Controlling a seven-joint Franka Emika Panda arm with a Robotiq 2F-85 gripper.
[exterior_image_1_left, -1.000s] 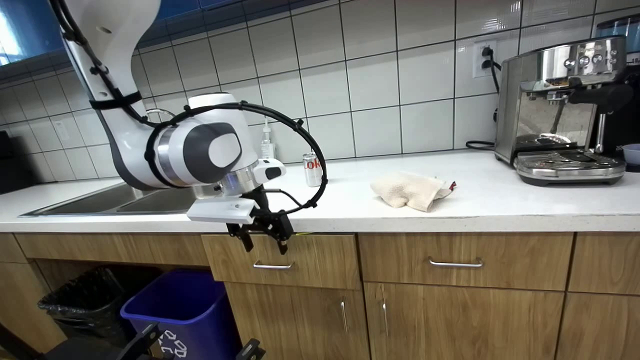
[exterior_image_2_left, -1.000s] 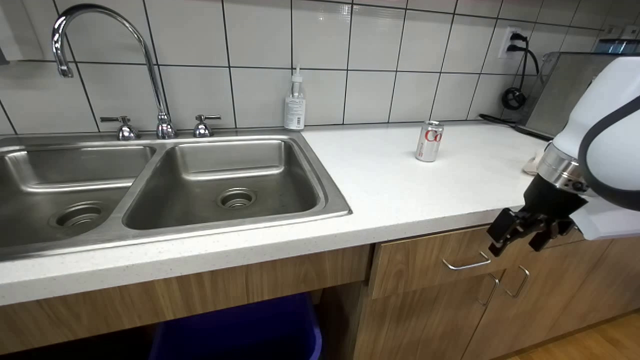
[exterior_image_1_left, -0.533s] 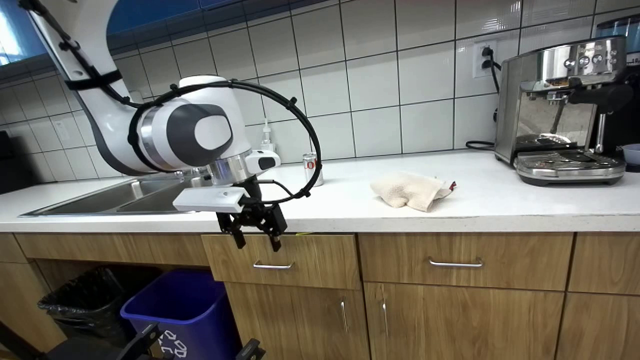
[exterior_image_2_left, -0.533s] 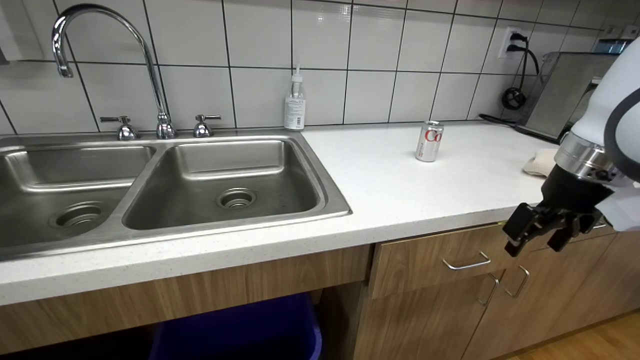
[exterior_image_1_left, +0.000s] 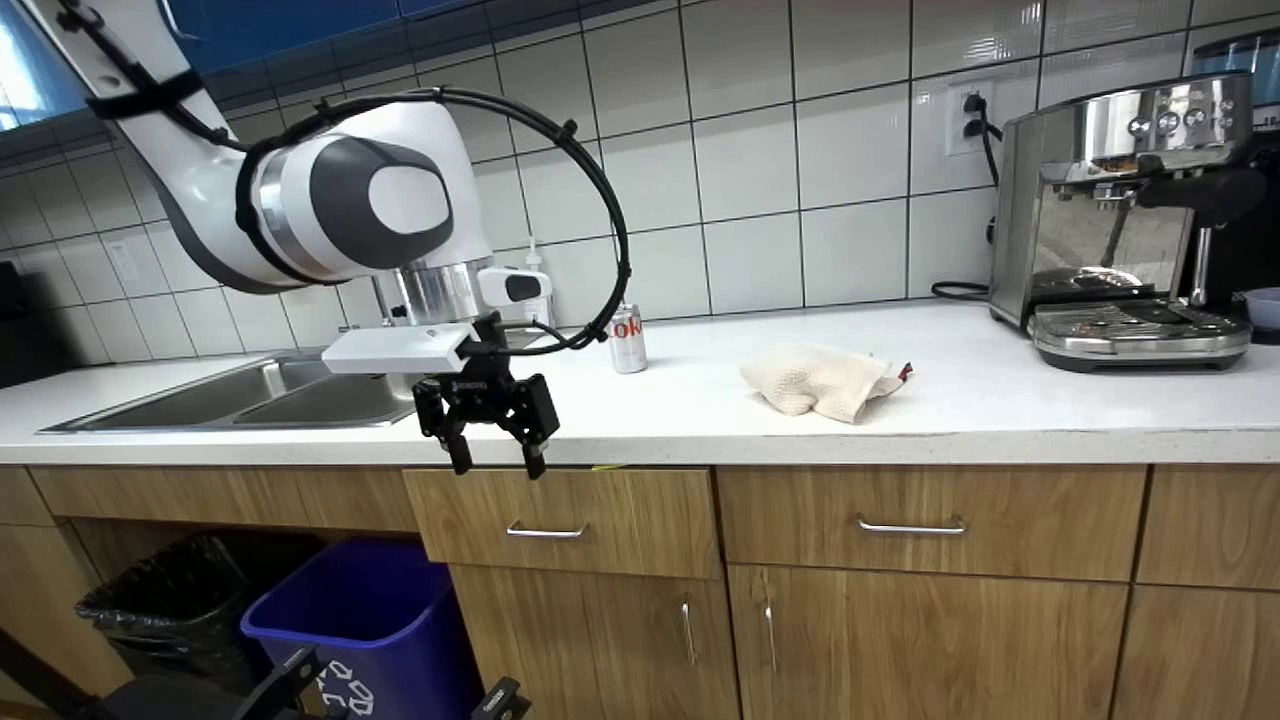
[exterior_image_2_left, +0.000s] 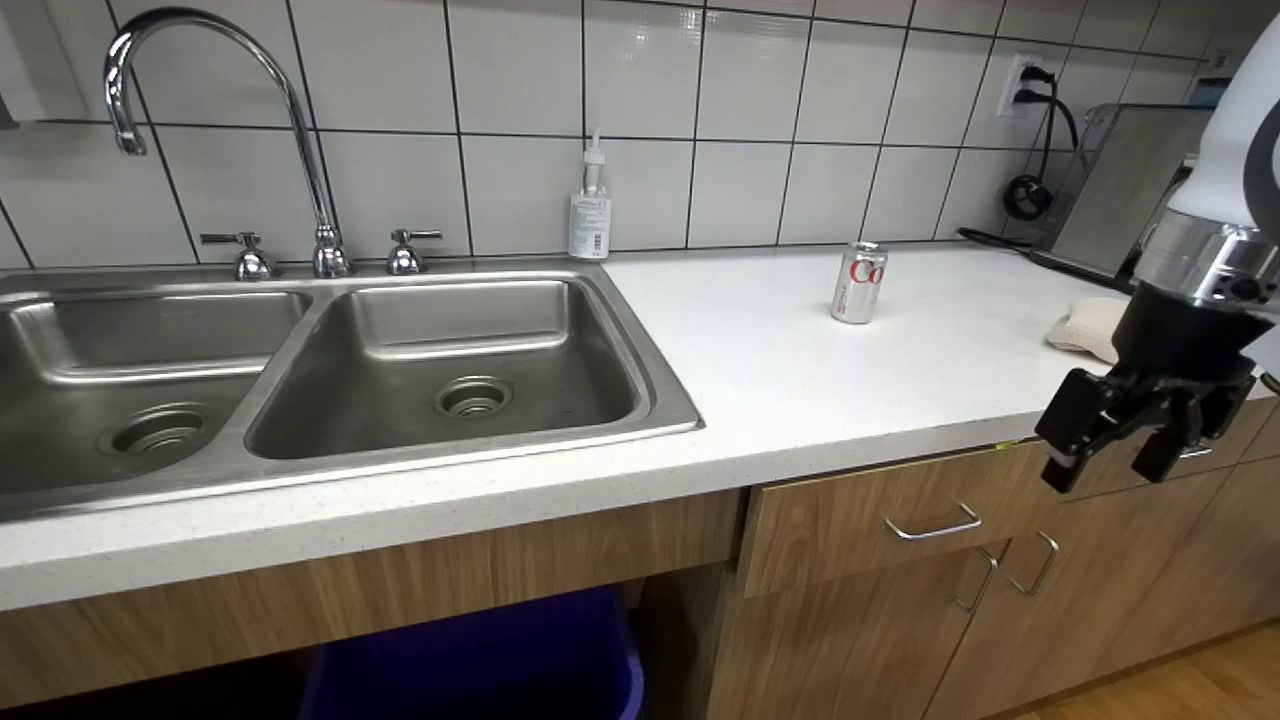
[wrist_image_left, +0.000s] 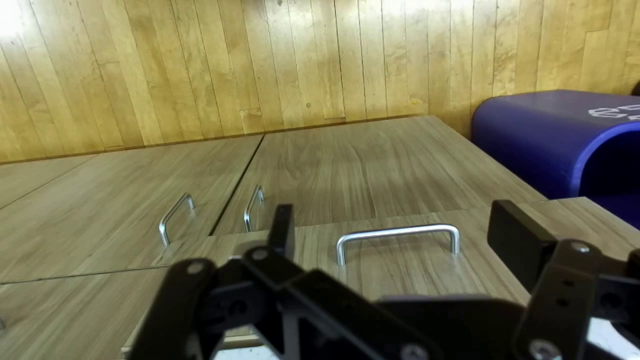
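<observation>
In an exterior view, left to right: steel sink (exterior_image_1_left: 200, 402) let into white counter (exterior_image_1_left: 50, 400); below, black-lined trash bin (exterior_image_1_left: 165, 625), then blue bin (exterior_image_1_left: 410, 660). Next, gripper (exterior_image_1_left: 498, 463), pointing down by the counter's front edge. Fingers (wrist_image_left: 283, 225) wide apart, clear gap between them; reads the same in both exterior views and the wrist view. Tips sit above the drawer handle (exterior_image_1_left: 546, 533), apart from it. Handle is a silver bar on the front of the wooden drawer (exterior_image_1_left: 640, 520), just under the counter. In the wrist view the handle shows between the two fingers, out past the tips; blue bin at the right there. Further right: silver can (exterior_image_1_left: 627, 342), red lettering, upright on the counter, apart from the gripper in both exterior views; crumpled beige cloth (exterior_image_1_left: 815, 383) on the counter; espresso machine (exterior_image_1_left: 1018, 230) far right, also on the counter.
</observation>
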